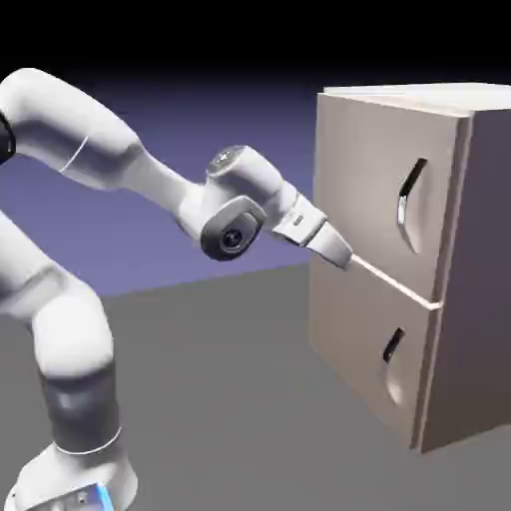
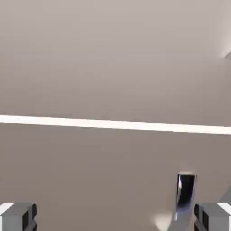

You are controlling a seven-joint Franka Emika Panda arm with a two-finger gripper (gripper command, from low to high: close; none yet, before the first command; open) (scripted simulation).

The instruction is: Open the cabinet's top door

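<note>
My 2 grey fingertips (image 2: pixel 115 217): spread wide, pinching nothing.
Pale seam (image 2: pixel 113 124): ahead of me; contact unclear.
Tall beige top door (image 1: pixel 369 190): above the seam, facing the arm, long axis upright.
Dark curved metal handle (image 1: pixel 403 205): on its exterior-view right side, roughly upright, well apart from me.
Done: fingers ready; door looks shut or nearly so.
Left: reaching the handle, gripping, swinging the door open.
</note>
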